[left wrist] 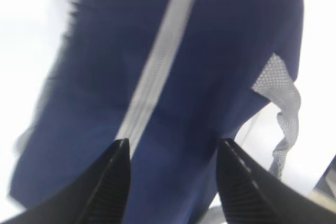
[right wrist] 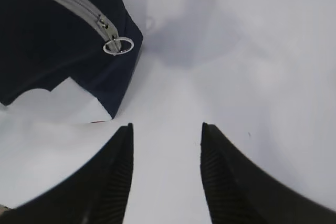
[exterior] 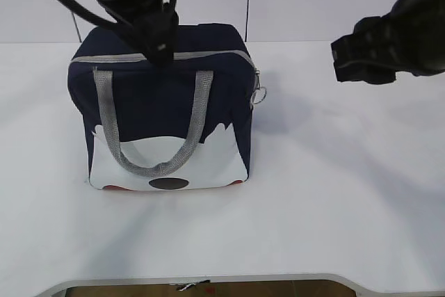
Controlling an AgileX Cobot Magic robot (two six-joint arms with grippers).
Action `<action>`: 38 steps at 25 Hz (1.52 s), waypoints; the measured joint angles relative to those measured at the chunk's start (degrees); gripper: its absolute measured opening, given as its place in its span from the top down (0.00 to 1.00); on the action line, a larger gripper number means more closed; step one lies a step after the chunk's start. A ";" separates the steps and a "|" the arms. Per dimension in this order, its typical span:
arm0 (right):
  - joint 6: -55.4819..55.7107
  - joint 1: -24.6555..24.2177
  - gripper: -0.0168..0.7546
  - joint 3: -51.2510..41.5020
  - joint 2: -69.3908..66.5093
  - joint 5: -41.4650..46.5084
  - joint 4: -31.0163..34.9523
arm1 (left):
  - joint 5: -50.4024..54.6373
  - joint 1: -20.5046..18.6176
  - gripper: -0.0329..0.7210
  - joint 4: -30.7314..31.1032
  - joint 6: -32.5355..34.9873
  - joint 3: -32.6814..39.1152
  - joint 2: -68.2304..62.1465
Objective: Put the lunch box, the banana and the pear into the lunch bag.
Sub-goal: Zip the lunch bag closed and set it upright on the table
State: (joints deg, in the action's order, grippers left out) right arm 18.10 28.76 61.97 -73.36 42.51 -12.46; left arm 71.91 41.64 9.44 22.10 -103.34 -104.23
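I see the lunch bag (exterior: pixel 167 116) standing upright on the white table (exterior: pixel 334 206), left of centre, with its zipper (exterior: pixel 201 55) running closed across the top edge and the ring pull (right wrist: pixel 118 45) hanging at the bag's right corner. The grey webbing handle (exterior: pixel 153 137) droops down over the front, across the navy fabric and onto the white lower panel (exterior: pixel 167 165).

My left hand (left wrist: pixel 173 177) sits right over the top of the bag; in its wrist view the fingers (left wrist: pixel 113 182) stand apart, with the navy fabric and the pale zipper strip showing between them, and nothing is clamped.

My right hand (right wrist: pixel 167 171) hangs over bare table to the right of the bag, well apart from it. Its fingers are spread too, with only white table between them, and it holds nothing.

I cannot see the lunch box, the banana or the pear in any view.
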 joint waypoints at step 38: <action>-26.43 -23.88 0.52 0.12 -18.01 1.77 79.72 | 0.00 0.00 0.49 -1.23 -11.29 0.00 6.84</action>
State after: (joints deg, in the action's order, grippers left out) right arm -8.33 4.88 62.09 -91.37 44.28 67.26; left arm 71.91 41.64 8.22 10.81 -103.34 -97.39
